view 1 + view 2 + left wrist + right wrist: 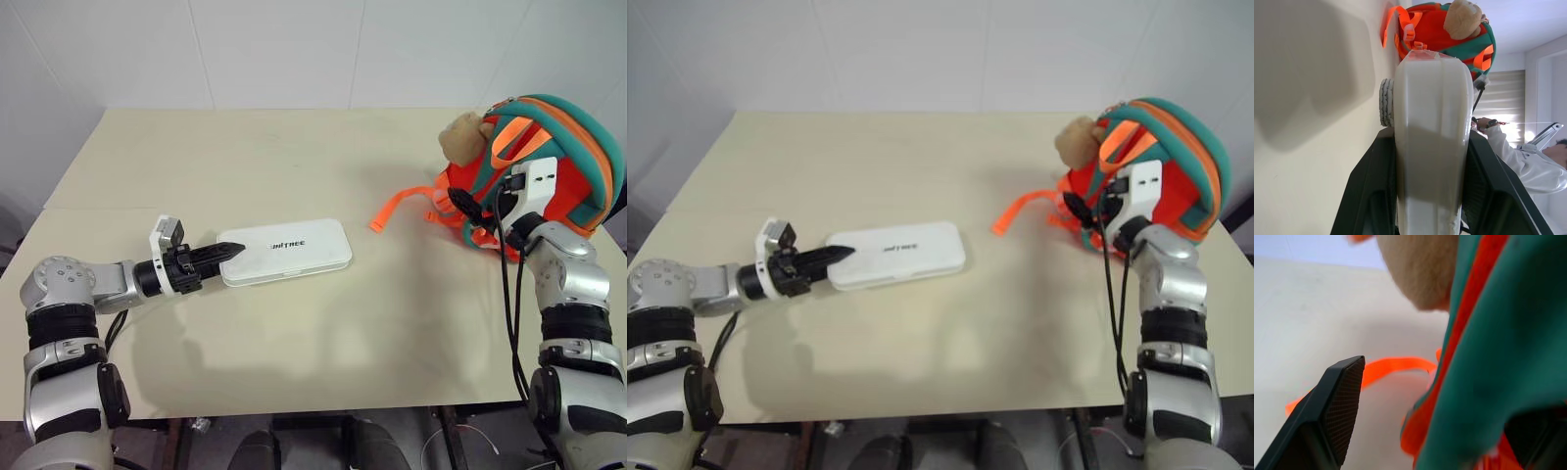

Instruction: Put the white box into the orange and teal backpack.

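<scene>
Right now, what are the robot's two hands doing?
Left gripper: shut on the white box.
Right gripper: open at the orange and teal backpack.

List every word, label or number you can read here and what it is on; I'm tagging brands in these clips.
"UNITREE": dark lettering on top of the white box, as best it reads in the left eye view; in the right eye view it is too small to make out.
The orange and teal backpack: no readable text.
The table: no text.
</scene>
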